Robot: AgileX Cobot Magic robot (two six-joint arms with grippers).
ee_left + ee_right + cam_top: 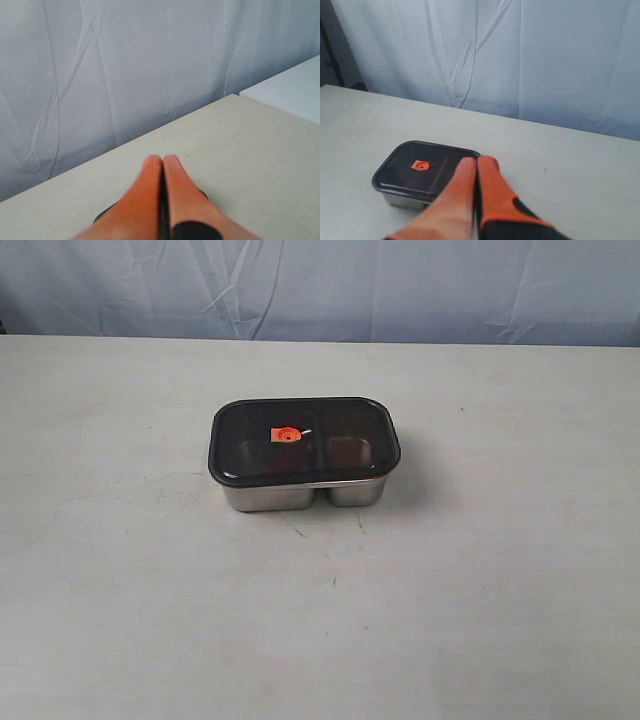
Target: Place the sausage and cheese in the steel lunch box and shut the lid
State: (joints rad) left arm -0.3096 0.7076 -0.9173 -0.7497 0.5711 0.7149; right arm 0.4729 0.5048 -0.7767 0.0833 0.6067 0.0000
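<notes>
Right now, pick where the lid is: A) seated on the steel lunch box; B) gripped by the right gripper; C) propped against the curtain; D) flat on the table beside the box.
A: the lid sits on the steel lunch box, its dark rim around the box's top edge.

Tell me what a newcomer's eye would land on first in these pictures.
The steel lunch box sits in the middle of the pale table, its dark lid on top with a bright orange valve at the centre. In the wrist views, the orange left claw and right claw are both shut, holding nothing.
</notes>
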